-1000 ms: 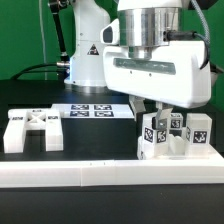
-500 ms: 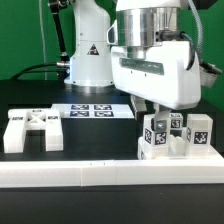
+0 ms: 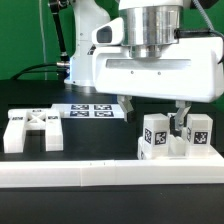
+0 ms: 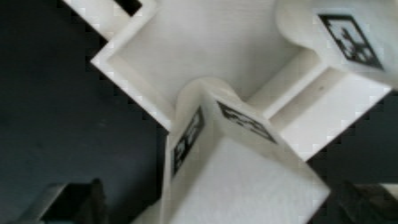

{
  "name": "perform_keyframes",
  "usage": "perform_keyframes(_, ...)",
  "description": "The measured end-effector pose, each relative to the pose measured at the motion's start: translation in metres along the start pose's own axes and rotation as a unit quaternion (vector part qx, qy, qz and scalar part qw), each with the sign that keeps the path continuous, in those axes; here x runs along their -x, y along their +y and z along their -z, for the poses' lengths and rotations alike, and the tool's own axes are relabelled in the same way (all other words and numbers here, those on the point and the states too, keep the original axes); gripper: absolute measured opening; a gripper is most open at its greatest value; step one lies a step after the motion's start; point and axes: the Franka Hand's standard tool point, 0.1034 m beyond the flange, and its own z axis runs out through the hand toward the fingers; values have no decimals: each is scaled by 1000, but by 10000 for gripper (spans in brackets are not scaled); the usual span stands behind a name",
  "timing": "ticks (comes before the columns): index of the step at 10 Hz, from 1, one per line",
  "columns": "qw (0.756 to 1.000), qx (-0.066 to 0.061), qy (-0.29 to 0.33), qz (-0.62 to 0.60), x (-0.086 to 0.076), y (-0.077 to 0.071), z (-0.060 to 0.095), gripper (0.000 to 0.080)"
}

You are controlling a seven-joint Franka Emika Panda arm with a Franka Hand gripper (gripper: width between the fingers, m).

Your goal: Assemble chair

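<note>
Hand (image 3: pixel 155 117) swung square, jaws wide (straddling chair (image 3: pixel 157 138)).

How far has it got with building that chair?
Looks partly done: several tagged white pieces stand grouped at the exterior view's right, though I can't tell if they are locked together. In hand: nothing; the claw hangs open over them. Left: the cross-braced piece at that view's left lies apart, not yet joined.

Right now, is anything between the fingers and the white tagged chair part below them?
Nothing visible. The open fingers hang directly over the chair part, one finger on each side of its tagged block. The other chair piece and the marker board lie off to the exterior view's left.
</note>
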Motion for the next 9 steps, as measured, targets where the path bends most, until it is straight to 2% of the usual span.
perform_keyframes(4, 981, 2, -1, 193, 5, -5, -1, 648)
perform_keyframes(7, 956, 2, 0, 293, 4, -4, -1, 648)
perform_keyframes(9, 933, 7, 2, 361, 3, -3, -1, 648)
